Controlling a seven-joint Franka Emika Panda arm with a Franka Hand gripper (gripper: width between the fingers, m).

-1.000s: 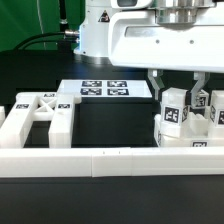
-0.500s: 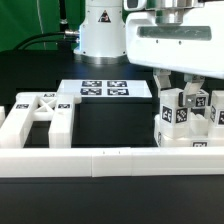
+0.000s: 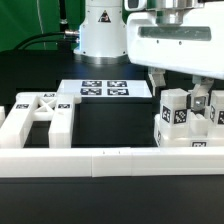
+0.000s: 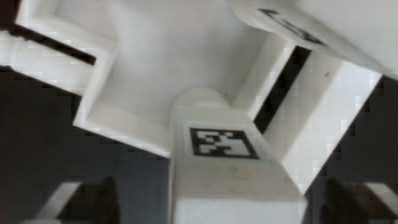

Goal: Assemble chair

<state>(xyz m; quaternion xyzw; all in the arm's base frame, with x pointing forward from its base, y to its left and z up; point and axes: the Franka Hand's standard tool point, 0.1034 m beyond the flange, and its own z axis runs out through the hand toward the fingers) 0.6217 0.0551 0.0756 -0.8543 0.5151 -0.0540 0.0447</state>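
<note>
At the exterior view's right stands the partly joined chair, white blocks with black-and-white tags. Upright tagged posts rise from it. My gripper hangs straight over one post, open, one finger on each side. In the wrist view the same post runs up between the fingers, with a dark gap showing on both sides, so nothing is gripped. Beyond it lies a broad white panel of the chair.
A white cross-braced frame piece lies at the exterior view's left. The marker board sits flat in the middle, behind it the robot base. A long low white border rail runs along the front.
The fingers have spread away from the upright post that they were shut on. The post stays standing in the chair, and the arm has barely moved.
</note>
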